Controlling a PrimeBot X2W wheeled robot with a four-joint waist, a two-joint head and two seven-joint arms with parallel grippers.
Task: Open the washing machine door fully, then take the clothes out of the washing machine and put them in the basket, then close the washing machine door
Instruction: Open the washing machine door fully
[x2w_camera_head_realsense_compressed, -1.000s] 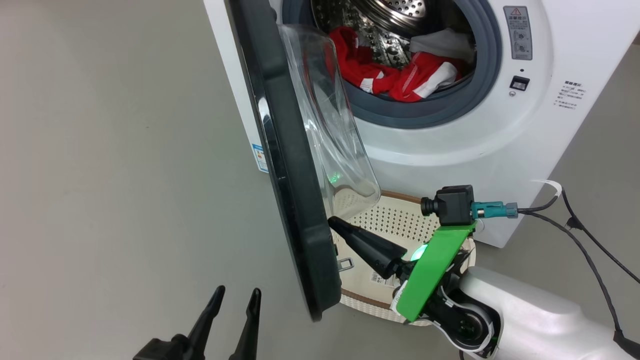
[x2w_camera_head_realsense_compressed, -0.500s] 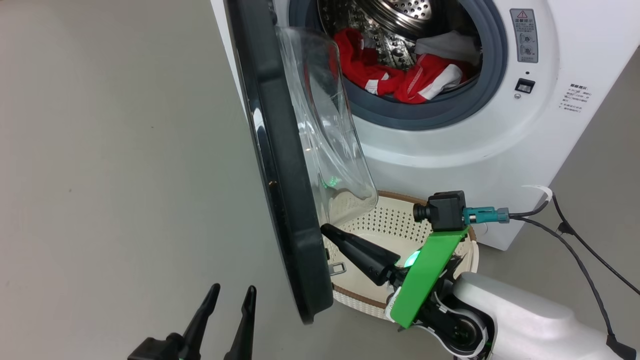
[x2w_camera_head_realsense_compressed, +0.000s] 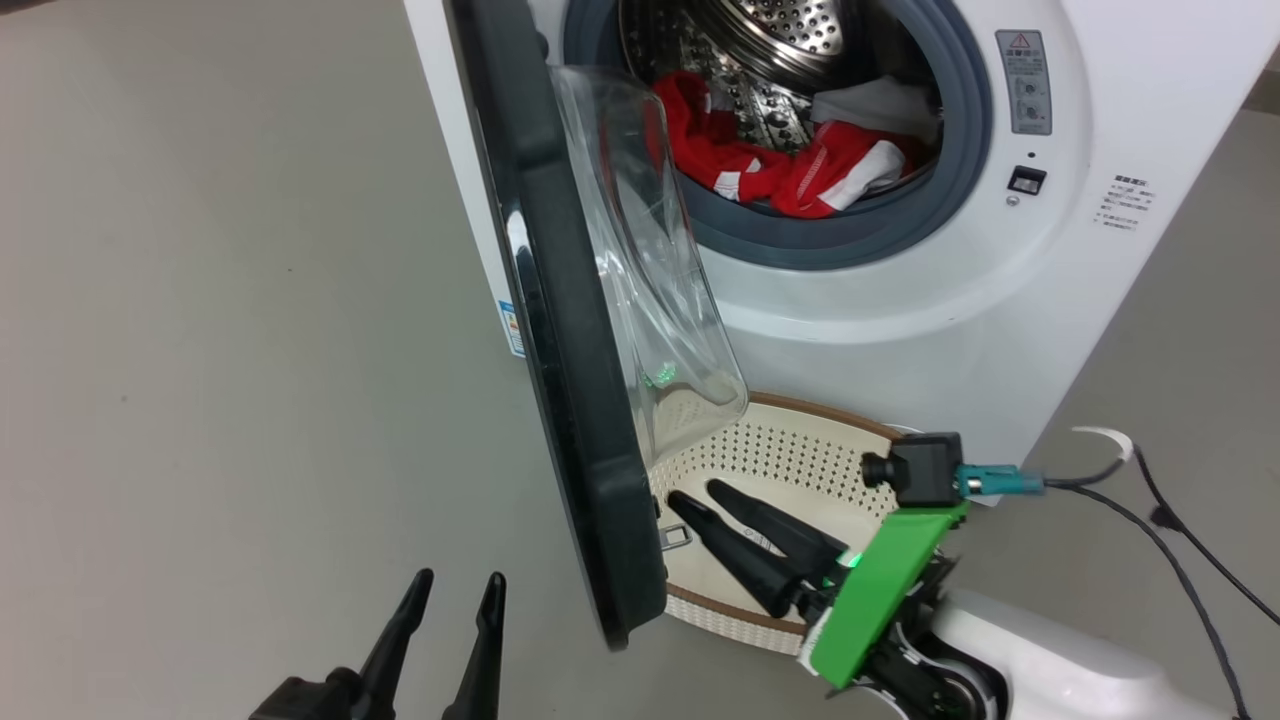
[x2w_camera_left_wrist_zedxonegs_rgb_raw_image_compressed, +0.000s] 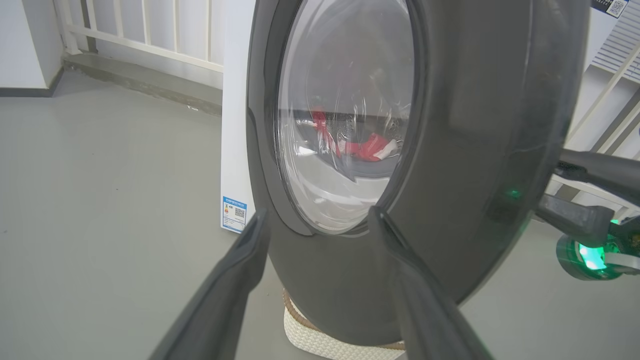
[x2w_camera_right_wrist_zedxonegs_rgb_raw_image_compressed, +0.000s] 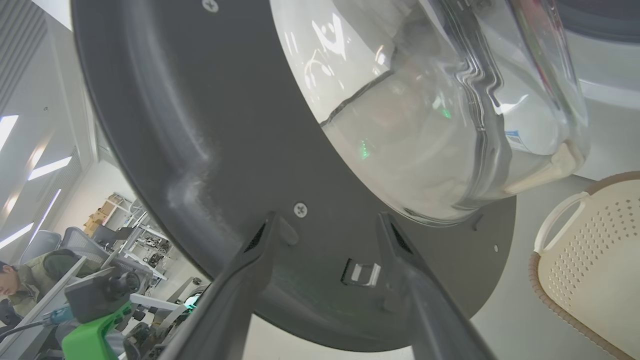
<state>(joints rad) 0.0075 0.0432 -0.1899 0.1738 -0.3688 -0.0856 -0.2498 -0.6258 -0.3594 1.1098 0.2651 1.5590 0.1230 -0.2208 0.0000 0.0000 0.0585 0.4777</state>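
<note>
In the head view the washing machine door (x2w_camera_head_realsense_compressed: 560, 330) stands almost edge-on, swung out from the washing machine (x2w_camera_head_realsense_compressed: 900, 300), with its bulging window facing right toward the opening. The clothes (x2w_camera_head_realsense_compressed: 780, 170), red with white, lie at the mouth of the drum (x2w_camera_head_realsense_compressed: 790, 30), far from the robot. The basket (x2w_camera_head_realsense_compressed: 800, 440) sits in front of the washer, partly under the door's lower edge. The right gripper (x2w_camera_head_realsense_compressed: 706, 497) hangs over the basket, fingers parted and empty, with its tips just beside the door's inner rim. The left gripper (x2w_camera_head_realsense_compressed: 458, 580) is nearer, left of the door, spread wide and holding nothing.

The left wrist view faces the door's glossy outer side. Its own fingers are wide apart in front of the window, red cloth shows through the glass, and the basket's rim peeks out below.

In the right wrist view the spread, empty fingers point at the door's dark inner face beside a metal latch (x2w_camera_right_wrist_zedxonegs_rgb_raw_image_compressed: 362, 272). Whether the tips touch it is hard to tell. The basket lies to the right
</note>
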